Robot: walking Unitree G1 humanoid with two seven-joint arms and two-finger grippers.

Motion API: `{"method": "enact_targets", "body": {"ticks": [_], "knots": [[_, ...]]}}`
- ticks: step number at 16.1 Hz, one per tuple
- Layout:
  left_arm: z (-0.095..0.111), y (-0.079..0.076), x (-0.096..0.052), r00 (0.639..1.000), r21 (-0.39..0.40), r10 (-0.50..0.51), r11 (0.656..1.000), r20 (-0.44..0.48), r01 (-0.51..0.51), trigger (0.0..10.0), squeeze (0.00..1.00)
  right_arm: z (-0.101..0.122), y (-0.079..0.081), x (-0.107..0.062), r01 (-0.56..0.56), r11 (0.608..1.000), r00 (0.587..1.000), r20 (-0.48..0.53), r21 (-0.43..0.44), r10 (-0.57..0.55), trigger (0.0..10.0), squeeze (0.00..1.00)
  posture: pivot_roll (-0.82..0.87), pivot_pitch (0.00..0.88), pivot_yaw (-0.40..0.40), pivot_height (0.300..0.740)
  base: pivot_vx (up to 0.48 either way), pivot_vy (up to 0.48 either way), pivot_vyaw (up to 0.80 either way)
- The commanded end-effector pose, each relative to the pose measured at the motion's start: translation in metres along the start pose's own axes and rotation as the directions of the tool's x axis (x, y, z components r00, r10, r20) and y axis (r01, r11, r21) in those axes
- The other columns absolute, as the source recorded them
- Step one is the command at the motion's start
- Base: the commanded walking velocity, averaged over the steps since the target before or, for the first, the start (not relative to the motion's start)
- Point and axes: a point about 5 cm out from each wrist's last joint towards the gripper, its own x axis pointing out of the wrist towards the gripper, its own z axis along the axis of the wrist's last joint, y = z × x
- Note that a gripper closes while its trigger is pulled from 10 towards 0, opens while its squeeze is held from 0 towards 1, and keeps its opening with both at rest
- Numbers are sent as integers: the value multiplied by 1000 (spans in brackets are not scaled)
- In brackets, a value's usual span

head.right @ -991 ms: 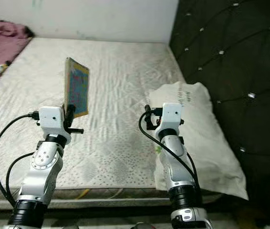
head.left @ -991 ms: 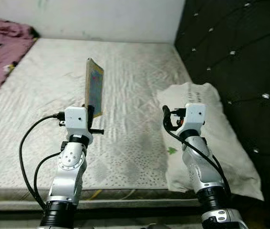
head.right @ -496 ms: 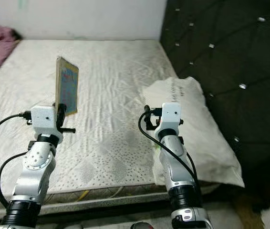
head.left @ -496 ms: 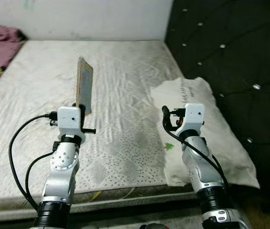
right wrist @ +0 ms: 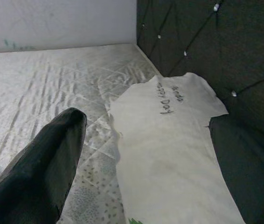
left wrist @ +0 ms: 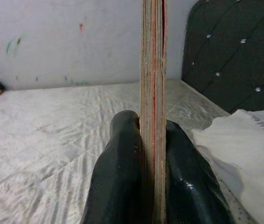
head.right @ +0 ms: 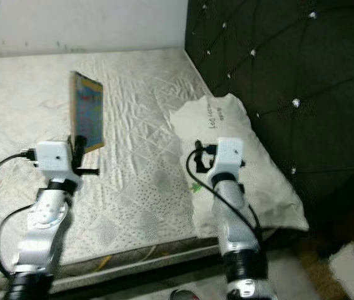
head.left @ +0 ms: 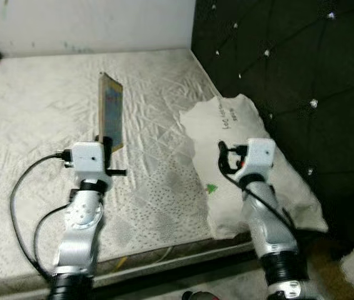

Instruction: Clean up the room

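Gripping a thin book (head.left: 111, 112) upright at frame centre-left, left gripper (left wrist: 153, 140) clamps it; right gripper's (head.left: 227, 159) opening unclear.

The book (head.left: 111, 112) shows a tan edge and a cover in bright blue, yellow and pink, its picture too blurred to read. Black fingers (left wrist: 118, 186) flank its brownish pages, streaked red. The mattress (head.left: 39, 106) is off-white with a quilted diamond pattern. Cream pillow (head.left: 246, 162), dark lettering, a green mark. Black tufted headboard (head.left: 277, 56), silver studs.
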Motion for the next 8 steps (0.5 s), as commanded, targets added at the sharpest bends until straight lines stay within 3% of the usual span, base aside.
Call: {"method": "enact_targets", "body": {"ticks": [1,8], "knots": [[11,5,0,999,-6,25,1000,34,-25,10000,0,7,2,-1,3,1000,1000,25,12,-4,10000,0,33,67,-10,740,0,0,0],[8,9,-14,1000,-37,27,999,-16,-27,10000,0,2,5,-18,-5,999,1000,4,41,4,10000,0,37,118,-7,740,0,0,0]]}}
